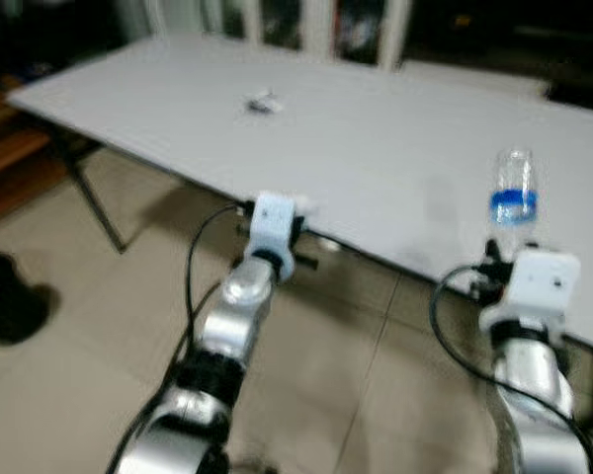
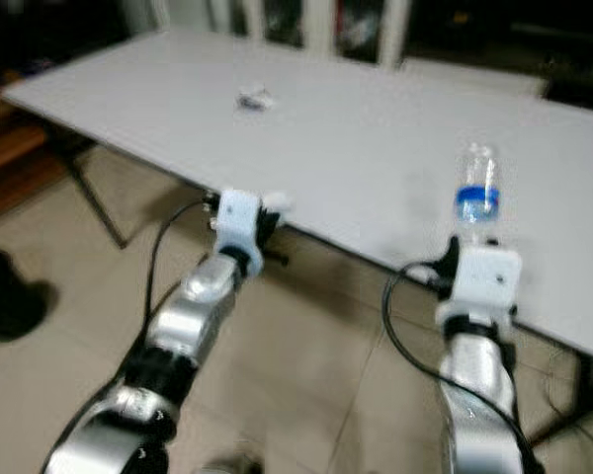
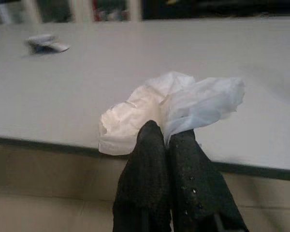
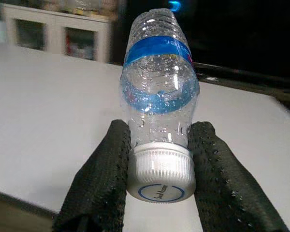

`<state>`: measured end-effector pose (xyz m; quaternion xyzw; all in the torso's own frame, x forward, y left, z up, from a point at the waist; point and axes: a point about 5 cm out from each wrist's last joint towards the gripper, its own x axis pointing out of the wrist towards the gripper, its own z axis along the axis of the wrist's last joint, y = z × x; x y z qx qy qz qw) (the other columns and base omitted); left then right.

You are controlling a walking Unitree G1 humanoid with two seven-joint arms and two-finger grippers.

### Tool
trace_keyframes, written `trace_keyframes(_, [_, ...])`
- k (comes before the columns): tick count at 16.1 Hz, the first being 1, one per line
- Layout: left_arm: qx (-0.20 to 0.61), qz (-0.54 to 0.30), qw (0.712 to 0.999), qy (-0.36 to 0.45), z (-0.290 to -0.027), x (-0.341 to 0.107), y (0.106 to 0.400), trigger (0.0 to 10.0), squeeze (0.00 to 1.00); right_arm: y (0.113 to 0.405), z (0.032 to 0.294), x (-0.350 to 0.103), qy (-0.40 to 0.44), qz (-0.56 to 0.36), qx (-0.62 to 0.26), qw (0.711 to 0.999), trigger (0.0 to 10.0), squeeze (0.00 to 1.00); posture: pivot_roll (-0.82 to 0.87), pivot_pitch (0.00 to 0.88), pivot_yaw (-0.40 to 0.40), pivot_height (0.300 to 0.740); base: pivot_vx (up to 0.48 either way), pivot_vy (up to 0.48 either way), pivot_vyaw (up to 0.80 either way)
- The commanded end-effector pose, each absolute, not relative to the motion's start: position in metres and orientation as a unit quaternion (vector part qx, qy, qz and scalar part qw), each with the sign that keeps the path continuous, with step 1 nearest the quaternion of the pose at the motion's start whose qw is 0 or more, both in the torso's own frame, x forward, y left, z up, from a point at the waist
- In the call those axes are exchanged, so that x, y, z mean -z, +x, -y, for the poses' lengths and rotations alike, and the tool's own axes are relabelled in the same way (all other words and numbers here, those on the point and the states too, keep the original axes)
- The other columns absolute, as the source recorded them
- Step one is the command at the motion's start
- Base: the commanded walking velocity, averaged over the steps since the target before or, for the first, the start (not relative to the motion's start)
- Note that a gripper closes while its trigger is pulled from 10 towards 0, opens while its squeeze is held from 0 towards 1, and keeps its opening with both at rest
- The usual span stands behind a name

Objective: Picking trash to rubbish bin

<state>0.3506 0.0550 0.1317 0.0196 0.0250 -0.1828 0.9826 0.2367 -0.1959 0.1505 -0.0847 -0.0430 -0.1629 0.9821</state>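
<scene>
The left gripper (image 3: 166, 137) has its 2 black fingers pinched shut on a crumpled white tissue-like wad (image 3: 159, 108) at the near edge of the long white table (image 1: 395, 148), while the right gripper (image 4: 159, 164) clamps the neck of a clear plastic water bottle with a blue label and white cap (image 4: 159, 101), cap toward the wrist. A small crumpled grey-white wrapper (image 1: 263, 103) lies well apart, far back on the table. The risks I judge: the wad is held only by a thin fold and could tear or slip out while walking, and the smooth bottle could twist free; a black bin stands on the floor at the far left.
</scene>
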Motion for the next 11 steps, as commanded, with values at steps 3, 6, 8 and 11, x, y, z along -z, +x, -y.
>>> trace_keyframes(3, [0.174,-0.030,0.984,0.021,-0.059,-0.131,0.353,10.0,0.00,0.238,0.193,-0.154,-0.085,0.051,0.159,0.982,10.0,0.00,0.03,0.070,0.015,0.740,0.000,0.000,0.00])
trace_keyframes(6, [0.160,-0.038,0.986,0.024,-0.065,-0.126,0.356,10.0,0.00,0.239,0.192,-0.153,-0.087,0.050,0.156,0.983,10.0,0.00,0.03,0.070,0.012,0.740,0.000,0.000,0.00])
trace_keyframes(8, [0.140,-0.058,0.988,0.018,-0.072,-0.119,0.357,10.0,0.00,0.240,0.192,-0.153,-0.083,0.050,0.154,0.983,10.0,0.00,0.03,0.070,0.011,0.740,0.000,0.000,0.00])
trace_keyframes(11, [0.111,-0.098,0.989,0.015,-0.081,-0.107,0.358,10.0,0.00,0.240,0.192,-0.152,-0.084,0.049,0.153,0.983,10.0,0.00,0.03,0.070,0.011,0.740,0.000,0.000,0.00])
